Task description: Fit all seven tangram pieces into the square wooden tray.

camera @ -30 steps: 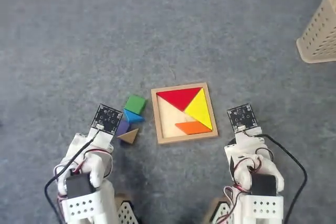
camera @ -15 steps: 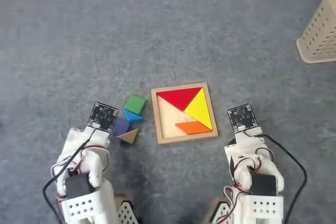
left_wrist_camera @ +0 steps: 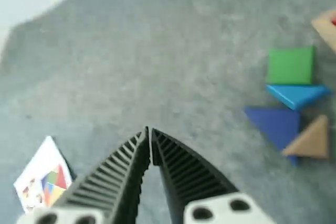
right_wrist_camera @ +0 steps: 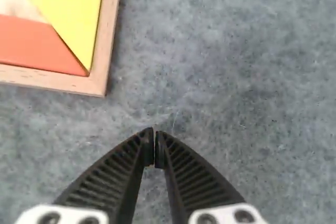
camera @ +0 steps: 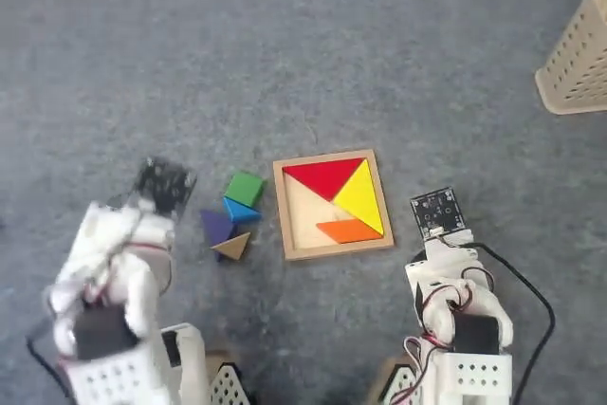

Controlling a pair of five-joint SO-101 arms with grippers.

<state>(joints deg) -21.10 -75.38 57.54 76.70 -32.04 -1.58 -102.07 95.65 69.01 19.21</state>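
Your left jaws were pressed together, empty, above the table at 9 o'clock from the loose green (camera: 245, 188), blue (camera: 239, 210), purple (camera: 217, 227) and tan (camera: 232, 247) pieces. These lay just at 9 o'clock of the tray (camera: 282, 211). The right jaws, also closed, sat at its 3 o'clock. You needed to spread the left jaws first and take green, since purple seemingly touched tan.

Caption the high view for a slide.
Red, yellow and orange pieces sit in the tray; green, blue, purple and tan pieces lie loose beside it.
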